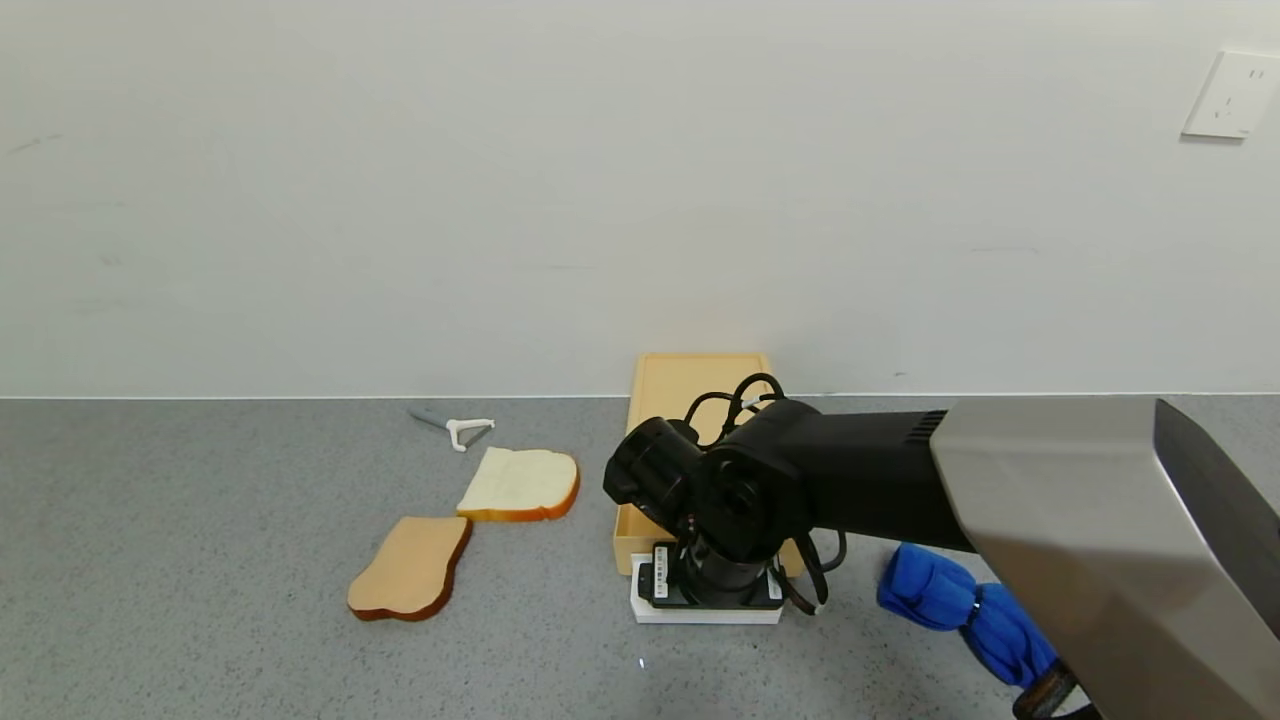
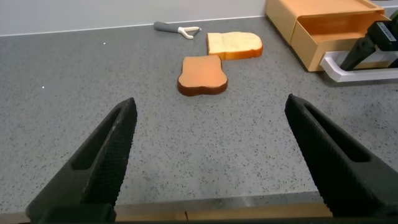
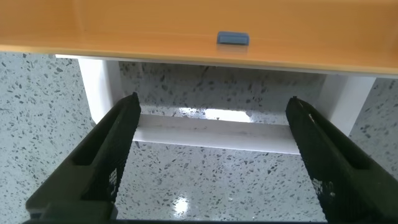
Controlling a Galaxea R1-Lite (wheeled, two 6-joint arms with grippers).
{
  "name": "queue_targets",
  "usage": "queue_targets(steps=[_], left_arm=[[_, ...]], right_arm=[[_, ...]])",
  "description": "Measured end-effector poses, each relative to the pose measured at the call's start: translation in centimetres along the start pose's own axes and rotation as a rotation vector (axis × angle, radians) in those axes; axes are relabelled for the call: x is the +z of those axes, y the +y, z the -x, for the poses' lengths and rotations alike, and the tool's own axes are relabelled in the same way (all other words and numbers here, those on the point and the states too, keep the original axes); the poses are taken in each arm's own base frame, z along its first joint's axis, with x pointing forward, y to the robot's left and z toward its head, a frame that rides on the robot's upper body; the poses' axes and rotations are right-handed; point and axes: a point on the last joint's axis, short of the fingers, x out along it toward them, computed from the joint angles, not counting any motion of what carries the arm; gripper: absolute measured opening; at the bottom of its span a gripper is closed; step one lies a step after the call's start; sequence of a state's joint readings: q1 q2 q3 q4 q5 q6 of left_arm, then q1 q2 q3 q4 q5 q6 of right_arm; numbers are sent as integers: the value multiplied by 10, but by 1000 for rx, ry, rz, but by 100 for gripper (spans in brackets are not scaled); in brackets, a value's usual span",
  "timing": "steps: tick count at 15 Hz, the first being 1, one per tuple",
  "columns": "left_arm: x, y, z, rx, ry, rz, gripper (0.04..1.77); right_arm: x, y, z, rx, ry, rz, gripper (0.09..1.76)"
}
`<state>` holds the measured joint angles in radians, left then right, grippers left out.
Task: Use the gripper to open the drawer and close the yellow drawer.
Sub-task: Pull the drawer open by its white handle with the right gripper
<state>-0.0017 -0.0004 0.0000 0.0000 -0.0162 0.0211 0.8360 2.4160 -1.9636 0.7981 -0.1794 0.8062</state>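
Note:
The pale yellow-tan drawer (image 1: 668,392) lies flat on the grey counter, its tray slid partly out towards me, as the left wrist view (image 2: 329,36) shows. Its white loop handle (image 1: 700,612) is at the front. My right gripper (image 1: 712,590) points down over the handle. In the right wrist view the right gripper (image 3: 212,99) is open, its fingers (image 3: 118,143) hooked behind the white handle bar (image 3: 211,132), below the drawer front (image 3: 155,28). My left gripper (image 2: 210,102) is open and empty, well above the counter's near edge, out of the head view.
Two tan bread slices (image 1: 412,567) (image 1: 522,483) lie left of the drawer, with a white-headed peeler (image 1: 455,427) behind them. A blue folded thing (image 1: 960,605) lies right of the handle under my right arm. The wall runs just behind the drawer.

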Motion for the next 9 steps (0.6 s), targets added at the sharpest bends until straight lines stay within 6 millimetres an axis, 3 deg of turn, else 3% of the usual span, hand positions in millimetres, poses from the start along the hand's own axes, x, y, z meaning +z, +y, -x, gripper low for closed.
queue_targets(steps=[9], left_arm=[[0,0,0,0,0,0,172]], right_arm=[[-12,-1,4,-5,78,-11,171]])
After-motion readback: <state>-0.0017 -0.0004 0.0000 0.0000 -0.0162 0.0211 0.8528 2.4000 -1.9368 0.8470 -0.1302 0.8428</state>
